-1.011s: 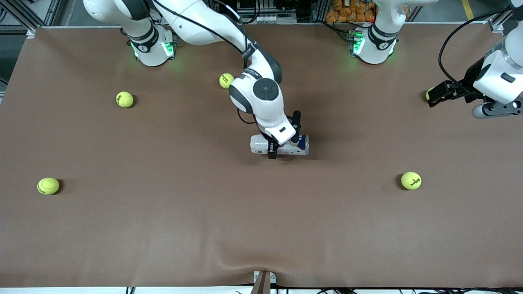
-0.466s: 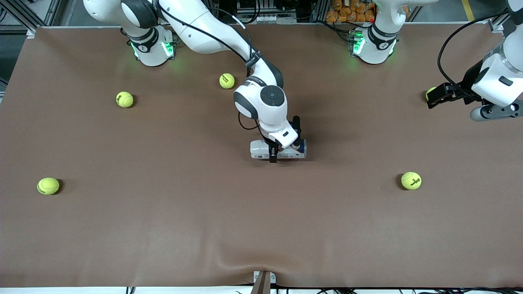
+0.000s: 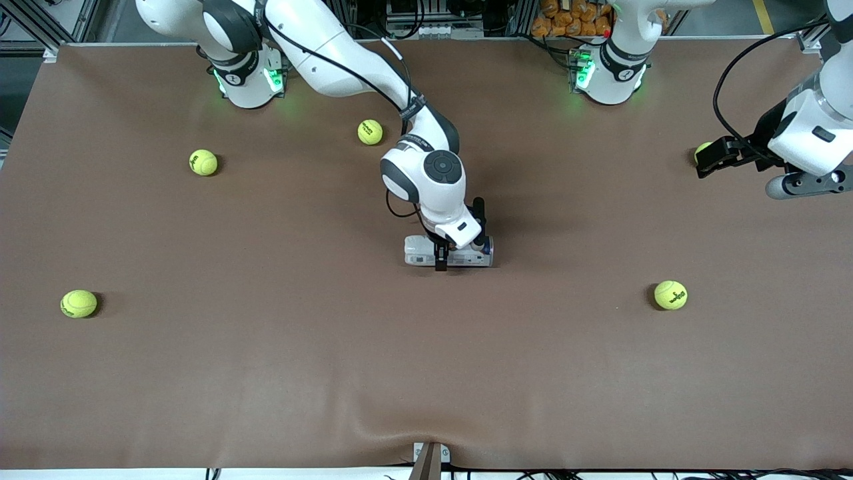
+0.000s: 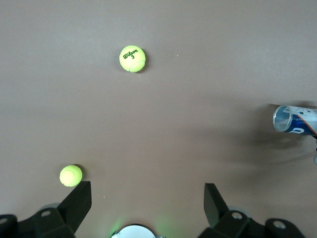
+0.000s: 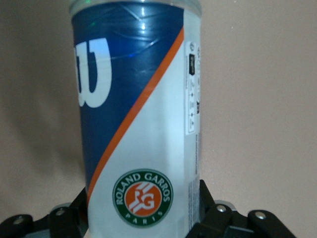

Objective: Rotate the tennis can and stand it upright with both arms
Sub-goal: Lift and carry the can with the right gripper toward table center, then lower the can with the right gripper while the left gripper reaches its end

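The tennis can (image 3: 448,251) lies on its side near the middle of the table (image 3: 266,373), its blue end toward the left arm's end. The right gripper (image 3: 448,248) is down on it, one finger on each flank of the tube about midway along; the right wrist view shows the can (image 5: 138,119) filling the space between the fingers (image 5: 208,213), but they are opening to let it go. The left gripper (image 3: 714,155) hovers over the left arm's end of the table, just by a tennis ball (image 3: 700,152), jaws spread wide with nothing between them; that arm waits. Its wrist view catches the can's open mouth (image 4: 292,120) well off. Other balls (image 3: 670,295) lie scattered, well apart from the can.

The risks, as I judge them: a smooth, round tube gripped across its middle may roll or slip through the pads when tilted. If lifted one-handed, the longer end could swing. An empty can may also dent under hard squeeze.
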`<action>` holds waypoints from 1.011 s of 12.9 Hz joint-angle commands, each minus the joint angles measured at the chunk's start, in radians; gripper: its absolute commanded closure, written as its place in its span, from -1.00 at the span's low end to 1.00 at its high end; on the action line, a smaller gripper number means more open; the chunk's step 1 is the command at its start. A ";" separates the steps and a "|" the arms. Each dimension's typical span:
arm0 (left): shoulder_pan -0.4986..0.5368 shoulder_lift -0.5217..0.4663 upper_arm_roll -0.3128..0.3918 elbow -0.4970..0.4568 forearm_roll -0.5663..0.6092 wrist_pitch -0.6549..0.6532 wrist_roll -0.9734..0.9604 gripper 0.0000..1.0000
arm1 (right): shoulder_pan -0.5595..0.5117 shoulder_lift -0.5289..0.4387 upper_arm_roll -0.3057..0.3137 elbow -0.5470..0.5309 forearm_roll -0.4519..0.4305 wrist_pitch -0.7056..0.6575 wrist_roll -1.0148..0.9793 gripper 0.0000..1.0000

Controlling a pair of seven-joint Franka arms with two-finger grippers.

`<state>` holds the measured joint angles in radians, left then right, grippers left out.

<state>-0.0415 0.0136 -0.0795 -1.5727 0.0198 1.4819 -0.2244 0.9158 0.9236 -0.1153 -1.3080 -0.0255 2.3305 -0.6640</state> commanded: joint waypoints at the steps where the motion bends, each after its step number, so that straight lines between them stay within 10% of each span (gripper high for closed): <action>1: 0.005 0.006 -0.006 0.013 0.009 0.000 -0.010 -1.00 | -0.006 0.020 0.003 0.033 -0.021 0.015 -0.026 -1.00; 13: -0.051 0.152 -0.013 0.016 -0.091 0.084 -0.042 -1.00 | -0.041 -0.219 0.016 0.021 0.071 -0.259 -0.022 -1.00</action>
<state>-0.0833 0.0902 -0.0887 -1.5740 -0.0162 1.5226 -0.2446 0.9114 0.7605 -0.1094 -1.2611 -0.0099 2.1103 -0.6693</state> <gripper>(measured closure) 0.000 0.000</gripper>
